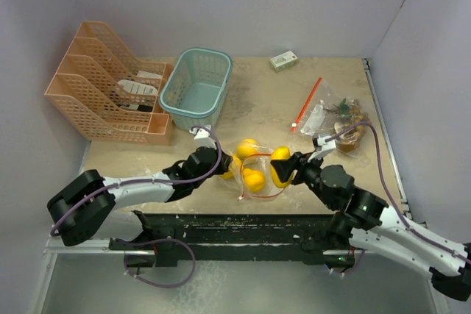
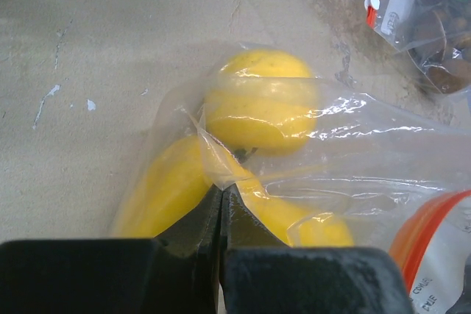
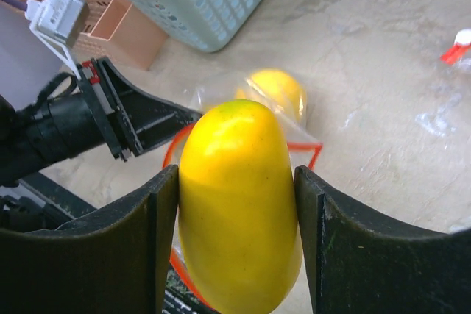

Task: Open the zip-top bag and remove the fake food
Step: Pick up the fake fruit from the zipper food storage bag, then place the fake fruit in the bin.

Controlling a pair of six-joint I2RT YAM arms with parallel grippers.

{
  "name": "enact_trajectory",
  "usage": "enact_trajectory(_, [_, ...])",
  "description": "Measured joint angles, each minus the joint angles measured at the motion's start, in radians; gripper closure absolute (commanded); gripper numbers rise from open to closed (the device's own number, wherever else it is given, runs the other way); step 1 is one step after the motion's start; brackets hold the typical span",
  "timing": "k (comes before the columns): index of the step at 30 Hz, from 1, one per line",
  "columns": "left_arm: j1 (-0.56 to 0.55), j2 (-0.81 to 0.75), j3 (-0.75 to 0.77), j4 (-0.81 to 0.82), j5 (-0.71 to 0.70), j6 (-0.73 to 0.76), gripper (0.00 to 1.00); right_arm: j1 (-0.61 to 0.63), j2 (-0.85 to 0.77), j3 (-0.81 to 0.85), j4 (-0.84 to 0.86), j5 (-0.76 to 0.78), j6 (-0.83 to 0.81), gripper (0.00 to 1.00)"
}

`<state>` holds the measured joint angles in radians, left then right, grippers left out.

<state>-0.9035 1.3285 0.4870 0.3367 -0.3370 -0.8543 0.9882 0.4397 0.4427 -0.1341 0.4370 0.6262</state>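
Yellow fruit (image 3: 239, 204) is clamped between your right fingers (image 3: 368, 255), its long axis running across them, at the right-hand mouth of the bag (image 2: 346, 145). Your left fingers (image 2: 190, 232) pinch together on the bag's opposite end; other fruits (image 2: 257, 101) lie inside.

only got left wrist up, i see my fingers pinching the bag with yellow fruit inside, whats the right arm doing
observer: The right gripper has a yellow fruit gripped on both sides, right in front of the red-rimmed mouth of the bag.
operator: is it out of the bag yet
observer: I cannot tell for sure. In the top view it sits at the right edge of the mouth.
operator: anywhere to drop it
observer: A teal basket stands farther back, beyond the left gripper.
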Motion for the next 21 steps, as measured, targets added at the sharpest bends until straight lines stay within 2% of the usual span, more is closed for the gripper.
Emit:
enact_trajectory(3, [0.000,0.006,0.000,0.013,0.007,0.000,1.00,0.000,0.113,0.092,0.010,0.023,-0.062,0.67])
enact_trajectory(9, [0.001,-0.010,-0.019,0.021,0.016,-0.012,1.00,-0.022,0.465,0.351,0.094,0.039,-0.216,0.67])
enact_trajectory(16, [0.005,-0.114,-0.137,0.039,0.024,-0.064,1.00,-0.185,0.827,0.671,0.200,-0.129,-0.328,0.65])
enact_trajectory(21, [0.005,-0.160,-0.181,0.024,0.024,-0.087,1.00,-0.210,1.131,0.973,0.253,-0.243,-0.380,0.64])
